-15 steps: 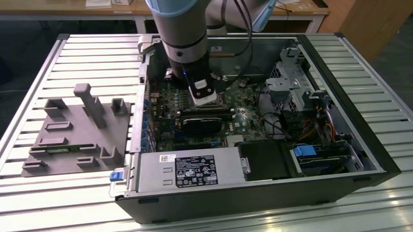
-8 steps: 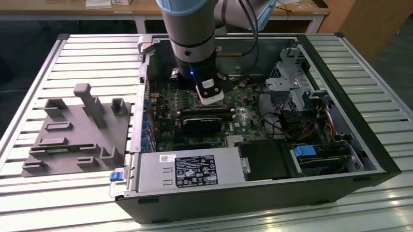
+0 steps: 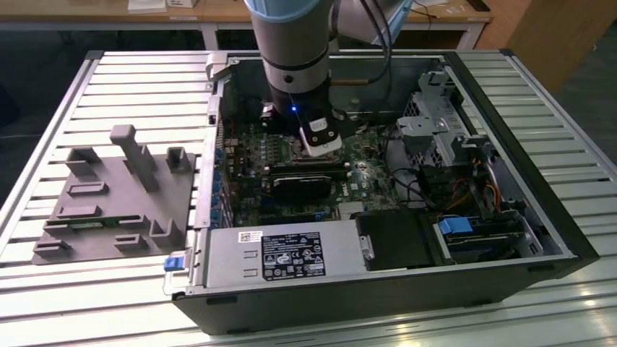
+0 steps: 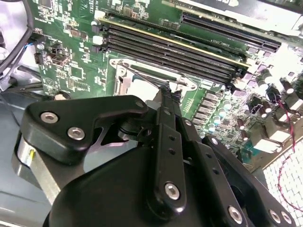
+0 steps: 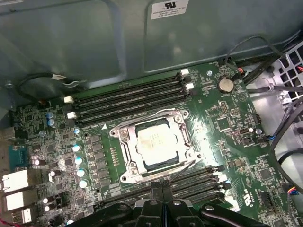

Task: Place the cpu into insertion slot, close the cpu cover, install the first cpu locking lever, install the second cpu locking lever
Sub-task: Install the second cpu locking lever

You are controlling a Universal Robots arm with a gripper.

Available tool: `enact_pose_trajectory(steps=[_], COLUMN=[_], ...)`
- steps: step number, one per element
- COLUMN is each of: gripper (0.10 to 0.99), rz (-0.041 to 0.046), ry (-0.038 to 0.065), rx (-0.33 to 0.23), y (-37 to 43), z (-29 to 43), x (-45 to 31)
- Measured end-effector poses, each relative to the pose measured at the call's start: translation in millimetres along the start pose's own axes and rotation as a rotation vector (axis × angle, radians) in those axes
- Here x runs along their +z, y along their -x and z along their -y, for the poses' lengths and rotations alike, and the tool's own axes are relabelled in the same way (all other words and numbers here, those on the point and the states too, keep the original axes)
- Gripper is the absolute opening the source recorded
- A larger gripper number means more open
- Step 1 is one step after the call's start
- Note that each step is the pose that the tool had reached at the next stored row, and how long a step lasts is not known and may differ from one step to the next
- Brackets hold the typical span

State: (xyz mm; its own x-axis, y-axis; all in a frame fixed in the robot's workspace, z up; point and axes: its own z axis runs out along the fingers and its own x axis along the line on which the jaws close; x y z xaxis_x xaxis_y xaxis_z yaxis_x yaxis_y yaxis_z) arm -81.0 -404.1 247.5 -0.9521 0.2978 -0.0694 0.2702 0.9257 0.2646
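cpu (image 5: 156,143) seated in insertion slot (image 5: 124,165), cpu cover (image 5: 182,124) down | my pincer (image 5: 162,188) pinched shut, empty, just beside the socket edge by a locking lever (image 5: 182,171) running along that side

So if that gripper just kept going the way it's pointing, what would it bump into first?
Most likely the metal cover over the chip on the green board. The gripper, fingers together, points down beside that socket's edge, though depth is hard to judge.
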Motion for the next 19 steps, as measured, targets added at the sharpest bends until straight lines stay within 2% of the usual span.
enact_pose_trajectory(steps=[4, 12, 19], gripper=[0.106, 0.106, 0.106], rz=[-0.0022, -0.0155, -0.025], ry=[-0.001, -0.005, -0.008], rx=[0.0, 0.004, 0.006], y=[-0.3, -2.4, -5.7], z=[1.3, 5.1, 9.4], x=[4.6, 17.0, 23.8])
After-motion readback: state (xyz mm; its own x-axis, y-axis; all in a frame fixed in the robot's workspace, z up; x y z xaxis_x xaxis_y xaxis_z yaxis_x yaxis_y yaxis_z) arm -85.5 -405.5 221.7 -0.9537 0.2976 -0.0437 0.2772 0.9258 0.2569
